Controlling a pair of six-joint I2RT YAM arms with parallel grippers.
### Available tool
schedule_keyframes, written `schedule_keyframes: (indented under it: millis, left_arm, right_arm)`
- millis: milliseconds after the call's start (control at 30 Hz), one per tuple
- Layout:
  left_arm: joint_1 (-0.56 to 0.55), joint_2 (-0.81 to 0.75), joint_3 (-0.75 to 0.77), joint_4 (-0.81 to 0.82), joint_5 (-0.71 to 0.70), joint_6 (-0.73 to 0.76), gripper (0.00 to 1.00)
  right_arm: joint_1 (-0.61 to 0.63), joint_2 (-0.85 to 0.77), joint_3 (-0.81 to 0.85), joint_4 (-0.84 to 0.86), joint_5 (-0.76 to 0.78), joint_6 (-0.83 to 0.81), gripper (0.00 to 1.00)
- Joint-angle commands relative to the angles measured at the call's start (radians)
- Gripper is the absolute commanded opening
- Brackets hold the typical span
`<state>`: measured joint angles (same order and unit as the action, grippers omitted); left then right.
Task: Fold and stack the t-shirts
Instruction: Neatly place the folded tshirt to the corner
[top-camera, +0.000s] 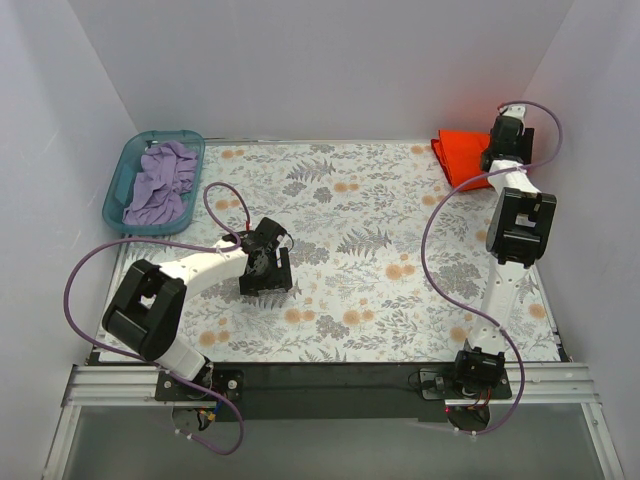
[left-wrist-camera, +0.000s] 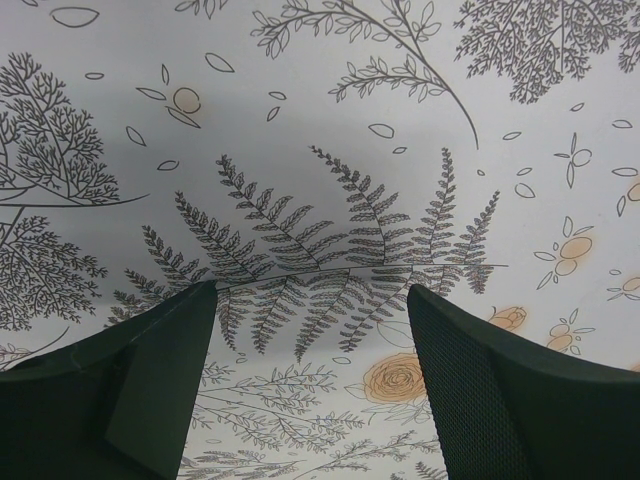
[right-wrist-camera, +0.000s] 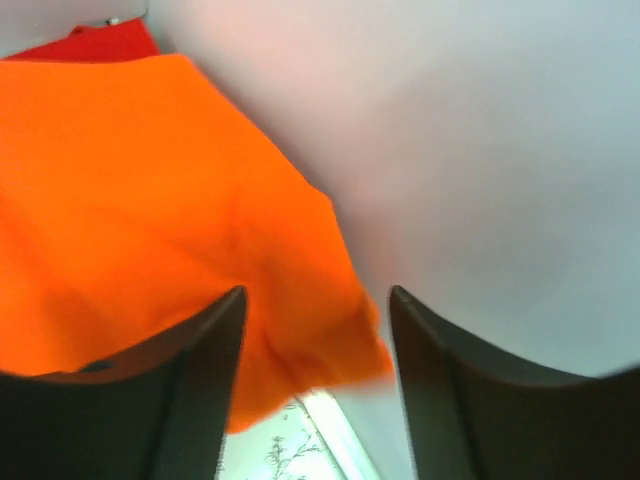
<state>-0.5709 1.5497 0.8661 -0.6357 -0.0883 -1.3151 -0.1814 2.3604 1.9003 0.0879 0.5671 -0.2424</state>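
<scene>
Right end effector (right-wrist-camera: 315, 300) over orange t-shirt (right-wrist-camera: 150, 200)

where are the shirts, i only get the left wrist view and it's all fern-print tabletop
Observer: The bright orange cloth t-shirt lies folded at the far right corner of the fern-print table, under the right pincer.
Operator: is it gripped
Observer: No, the right wrist view shows the jaws apart with no cloth pinched between them.
Operator: and the red one
Observer: A strip of the deeper red cloth t-shirt peeks out beyond the orange one's edge, seemingly beneath it.
</scene>
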Motion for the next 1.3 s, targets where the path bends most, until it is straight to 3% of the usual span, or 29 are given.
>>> schedule_keyframes:
  millis: [0, 167, 267, 400, 433, 600, 833, 1267]
  left_arm:
    - [-0.003, -0.01, -0.013, 0.008, 0.053, -0.012, 0.76]
    - [-0.007, -0.052, -0.022, 0.007, 0.053, -0.024, 0.76]
    - [-0.006, -0.1, -0.032, 0.002, 0.047, -0.032, 0.76]
    - [-0.006, -0.184, -0.053, -0.004, 0.029, -0.05, 0.75]
    - [-0.006, -0.215, -0.067, -0.001, 0.024, -0.058, 0.76]
    - [-0.007, -0.275, -0.088, -0.009, 0.016, -0.065, 0.76]
    - [-0.006, -0.284, -0.098, -0.019, 0.016, -0.068, 0.75]
    - [-0.007, -0.238, -0.081, -0.024, 0.024, -0.064, 0.75]
  right_arm:
    - [0.026, -0.104, 0.022, 0.102, 0.117, -0.09, 0.68]
    - [0.086, -0.147, -0.003, 0.125, 0.2, -0.185, 0.75]
    - [0.114, -0.214, -0.056, 0.124, 0.16, -0.175, 0.77]
    - [0.125, -0.335, -0.219, 0.104, 0.015, -0.078, 0.78]
    - [0.125, -0.375, -0.245, 0.083, -0.089, -0.037, 0.78]
    - [0.131, -0.408, -0.323, -0.005, -0.347, -0.008, 0.75]
    - [0.135, -0.34, -0.343, -0.04, -0.447, -0.038, 0.68]
    - [0.135, -0.083, -0.107, -0.177, -0.501, -0.04, 0.46]
